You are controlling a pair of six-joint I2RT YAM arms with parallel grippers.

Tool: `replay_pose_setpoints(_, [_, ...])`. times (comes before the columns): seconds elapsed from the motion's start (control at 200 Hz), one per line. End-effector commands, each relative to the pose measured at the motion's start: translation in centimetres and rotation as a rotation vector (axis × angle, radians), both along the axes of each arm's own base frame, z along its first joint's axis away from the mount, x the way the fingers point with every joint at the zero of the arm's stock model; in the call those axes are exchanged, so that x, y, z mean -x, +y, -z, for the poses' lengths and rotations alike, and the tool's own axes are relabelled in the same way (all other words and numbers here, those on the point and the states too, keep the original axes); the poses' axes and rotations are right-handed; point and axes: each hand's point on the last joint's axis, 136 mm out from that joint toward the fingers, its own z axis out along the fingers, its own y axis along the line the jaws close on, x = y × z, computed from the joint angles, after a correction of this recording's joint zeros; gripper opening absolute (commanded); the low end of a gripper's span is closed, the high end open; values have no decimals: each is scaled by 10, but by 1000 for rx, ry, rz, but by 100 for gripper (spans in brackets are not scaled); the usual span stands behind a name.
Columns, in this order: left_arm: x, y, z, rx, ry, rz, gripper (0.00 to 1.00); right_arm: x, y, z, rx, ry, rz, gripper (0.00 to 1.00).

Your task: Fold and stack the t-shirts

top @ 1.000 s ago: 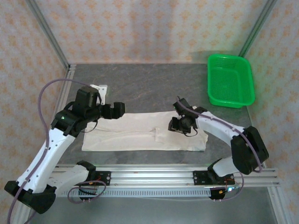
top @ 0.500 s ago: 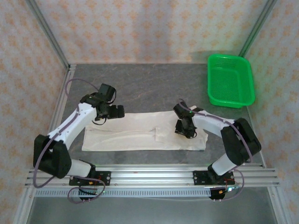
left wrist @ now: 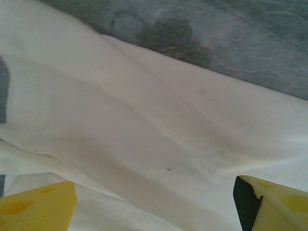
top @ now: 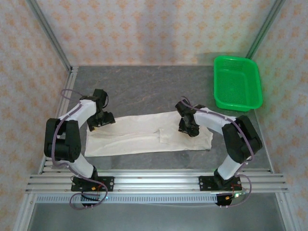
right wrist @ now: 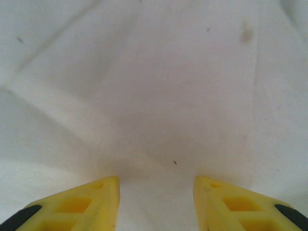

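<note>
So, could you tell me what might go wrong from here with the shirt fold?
1. The left tool stands open over layered folds near an edge of the t-shirt; closing could catch just the top layer and undo the fold.
2. The right tool is open over flat, smooth cloth; it may slip off or bunch it.
3. The tools sit unevenly along the strip, so a lift might skew it.

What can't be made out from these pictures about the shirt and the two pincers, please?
Top view: underside of the t-shirt, hidden against the table.
Top view: tips of the left pincer and right pincer, hidden beneath their wrists.
Left wrist view: dark patch cut off at left edge; print or table unclear.
Right wrist view: whether the right pincer grips cloth; blurred close-up.
</note>
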Motion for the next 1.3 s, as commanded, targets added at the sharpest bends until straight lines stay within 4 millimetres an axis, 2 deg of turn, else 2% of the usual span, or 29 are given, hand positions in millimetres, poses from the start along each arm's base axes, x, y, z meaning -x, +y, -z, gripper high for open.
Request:
replay_pose_setpoints(0.0, [-19, 0, -38, 3, -166, -21, 88, -11, -10, -41, 22, -112, 15, 54])
replay_pose_setpoints(0.085, [-26, 1, -69, 1, -244, -21, 90, -11, -12, -64, -10, -177, 26, 67])
replay_pose_setpoints(0.15, [-27, 3, -84, -4, -274, -24, 91, -6, -17, -73, -19, -190, 37, 71])
replay_pose_setpoints(0.235, [-24, 6, -88, -2, -253, -31, 92, 1, -25, -76, -28, -170, 69, 72])
replay_pose_setpoints(0.29, [-21, 8, -84, 14, -219, -50, 91, 4, -24, -73, -72, -152, 82, 72])
replay_pose_setpoints(0.355, [-20, 11, -75, 33, -195, -71, 87, 6, -21, -67, -108, -126, 88, 67])
replay_pose_setpoints(0.395, [-20, 12, -68, 41, -176, -81, 81, 7, -19, -62, -118, -111, 89, 62])
replay_pose_setpoints(0.495, [-24, 14, -46, 60, -139, -92, 54, 7, -10, -44, -151, -66, 106, 39])
replay_pose_setpoints(0.56, [-29, 15, -31, 77, -119, -99, 39, 4, -4, -31, -174, -48, 131, 28])
replay_pose_setpoints(0.6, [-32, 17, -22, 76, -105, -103, 29, 2, -3, -24, -179, -41, 147, 26])
replay_pose_setpoints(0.675, [-34, 19, -3, 92, -65, -118, 17, -3, 0, -12, -170, -22, 161, 24])
replay_pose_setpoints(0.801, [-29, 29, 25, 117, 9, -178, 11, -16, -3, 2, -99, 3, 179, 20])
replay_pose_setpoints(0.921, [-23, 40, 38, 105, 58, -201, 9, -38, -5, 11, -19, 16, 192, 20])
replay_pose_setpoints(1.031, [-22, 50, 48, 102, 89, -212, 7, -69, -5, 19, 65, 4, 208, 21])
replay_pose_setpoints(1.136, [-25, 58, 51, 90, 90, -215, 7, -112, -1, 17, 115, -53, 234, 23])
replay_pose_setpoints(1.151, [-22, 58, 59, 96, 117, -218, 7, -118, -1, 18, 119, -57, 241, 23])
replay_pose_setpoints(1.176, [-22, 58, 62, 105, 123, -222, 7, -129, 1, 18, 119, -69, 250, 23])
replay_pose_setpoints(1.296, [-23, 51, 65, 147, 138, -239, 7, -194, 8, 17, 83, -131, 294, 23])
